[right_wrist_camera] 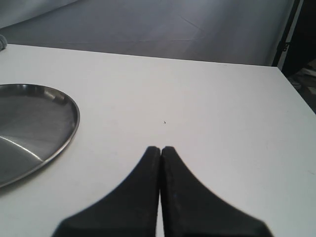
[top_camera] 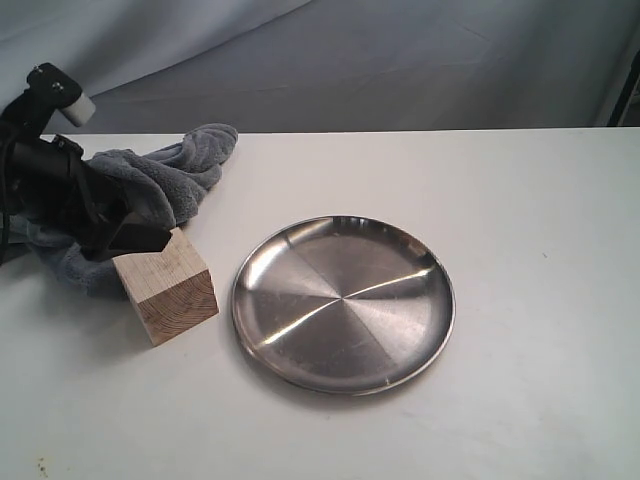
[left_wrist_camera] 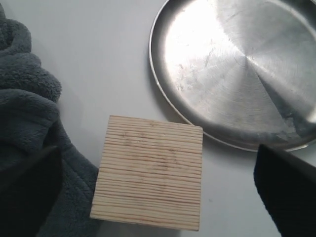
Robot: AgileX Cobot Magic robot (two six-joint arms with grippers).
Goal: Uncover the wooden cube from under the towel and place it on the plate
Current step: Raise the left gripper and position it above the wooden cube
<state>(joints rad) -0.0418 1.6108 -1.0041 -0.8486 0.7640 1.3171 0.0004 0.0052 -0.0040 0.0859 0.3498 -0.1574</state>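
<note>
Exterior view: the left hand [top_camera: 140, 240] blocks part of the towel [top_camera: 165, 175] and the back corner of the cube [top_camera: 170, 290], and its arm runs off the frame. Left wrist view: the fingers [left_wrist_camera: 289, 192] are just dark blurs, and the plate [left_wrist_camera: 237, 69] is cropped. The right wrist view crops the plate too. The speck [right_wrist_camera: 164, 122] on the desk [right_wrist_camera: 222, 108] is too tiny to tell.

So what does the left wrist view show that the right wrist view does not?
Only the left wrist view: the wooden cube, uncovered, the towel beside it, and the open left gripper, one finger on each side of the cube. Only the right wrist view: the shut right gripper and the grey backdrop. Both: the bare plate and the white table. A grey sliver at the right wrist view's edge may be towel; unclear.
</note>
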